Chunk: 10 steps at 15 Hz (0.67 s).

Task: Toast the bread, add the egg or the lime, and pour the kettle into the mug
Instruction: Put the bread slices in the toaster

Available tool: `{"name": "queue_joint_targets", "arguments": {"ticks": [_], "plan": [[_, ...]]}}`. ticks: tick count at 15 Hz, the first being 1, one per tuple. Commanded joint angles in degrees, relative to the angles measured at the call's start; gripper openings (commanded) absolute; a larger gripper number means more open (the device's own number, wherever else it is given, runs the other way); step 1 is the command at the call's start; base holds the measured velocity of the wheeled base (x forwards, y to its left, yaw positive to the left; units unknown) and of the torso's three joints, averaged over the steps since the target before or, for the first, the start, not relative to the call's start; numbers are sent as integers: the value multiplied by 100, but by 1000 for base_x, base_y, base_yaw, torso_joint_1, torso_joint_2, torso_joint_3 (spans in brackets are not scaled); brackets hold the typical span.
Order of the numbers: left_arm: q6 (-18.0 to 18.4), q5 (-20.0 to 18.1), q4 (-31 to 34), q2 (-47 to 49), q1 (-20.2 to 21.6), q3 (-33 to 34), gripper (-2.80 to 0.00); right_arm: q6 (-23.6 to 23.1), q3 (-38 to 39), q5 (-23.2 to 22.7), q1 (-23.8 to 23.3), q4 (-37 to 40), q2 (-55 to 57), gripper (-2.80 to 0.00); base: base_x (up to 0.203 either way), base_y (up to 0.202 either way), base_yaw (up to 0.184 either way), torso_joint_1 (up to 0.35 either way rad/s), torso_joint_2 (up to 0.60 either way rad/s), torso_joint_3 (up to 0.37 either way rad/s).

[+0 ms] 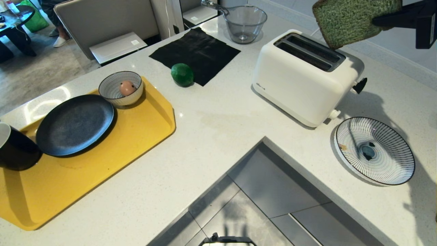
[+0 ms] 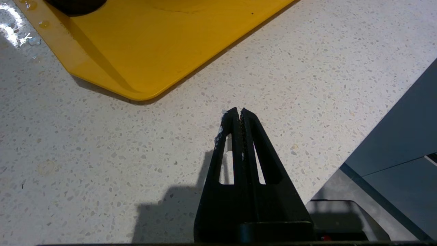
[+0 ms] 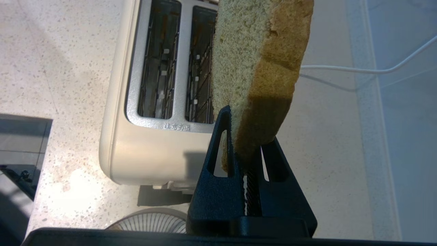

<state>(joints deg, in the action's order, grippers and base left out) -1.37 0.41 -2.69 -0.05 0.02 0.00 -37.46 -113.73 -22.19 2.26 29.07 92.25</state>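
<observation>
Partly cropped bread (image 1: 351, 20) above toaster (image 1: 304, 77)

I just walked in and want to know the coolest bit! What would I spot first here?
First, the green bread hanging in the air above the white toaster, pinched by the right gripper over its two open slots. Next, the big yellow tray on the left of the counter, carrying a black plate and a striped bowl with an egg inside. A bright green lime sits at the edge of a black cloth.

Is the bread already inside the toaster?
No, the right hand holds the bread in the air above the toaster, whose slots are empty.
</observation>
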Motion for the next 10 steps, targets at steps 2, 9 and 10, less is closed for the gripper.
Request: {"name": "queue_joint_targets", "arguments": {"ticks": [2, 9, 10], "plan": [[-4, 3, -3, -4, -1, 97, -280, -24, 108, -14, 3, 135, 2, -280, 0, 0, 0, 0, 0, 0], [-4, 3, -3, -4, -1, 97, -280, -24, 61, -14, 3, 222, 83, -280, 0, 0, 0, 0, 0, 0], [-4, 3, -3, -4, -2, 97, -280, -24, 61, -20, 3, 222, 74, -280, 0, 0, 0, 0, 0, 0]]}}
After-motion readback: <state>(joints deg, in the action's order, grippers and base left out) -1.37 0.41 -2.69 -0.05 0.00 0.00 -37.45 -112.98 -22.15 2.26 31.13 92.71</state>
